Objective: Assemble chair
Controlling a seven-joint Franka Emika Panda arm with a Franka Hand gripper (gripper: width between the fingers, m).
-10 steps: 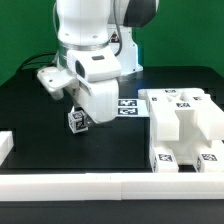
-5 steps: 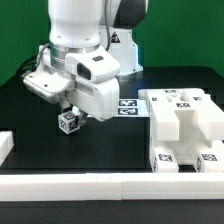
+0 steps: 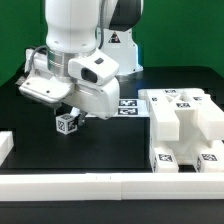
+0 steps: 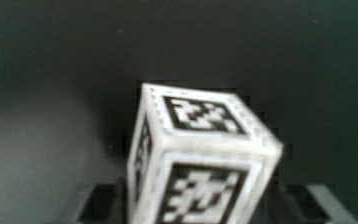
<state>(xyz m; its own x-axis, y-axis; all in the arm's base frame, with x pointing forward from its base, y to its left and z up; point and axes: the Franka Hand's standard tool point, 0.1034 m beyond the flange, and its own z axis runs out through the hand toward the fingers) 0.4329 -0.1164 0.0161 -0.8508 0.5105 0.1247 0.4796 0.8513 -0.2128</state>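
The hand [image 3: 68, 115] stands closed around a small white tagged block [image 4: 197, 150].

Small block [image 3: 66, 124]: white cube, black-and-white tags on its faces, slightly tilted, toward the exterior view's left.
Joined structure [image 3: 186, 124]: white, blocky, tagged on top, exterior view's right, well apart.

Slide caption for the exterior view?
Robot gripper at a small white tagged plastic cube over the black table; white blocky chair parts grouped at the exterior view's right.
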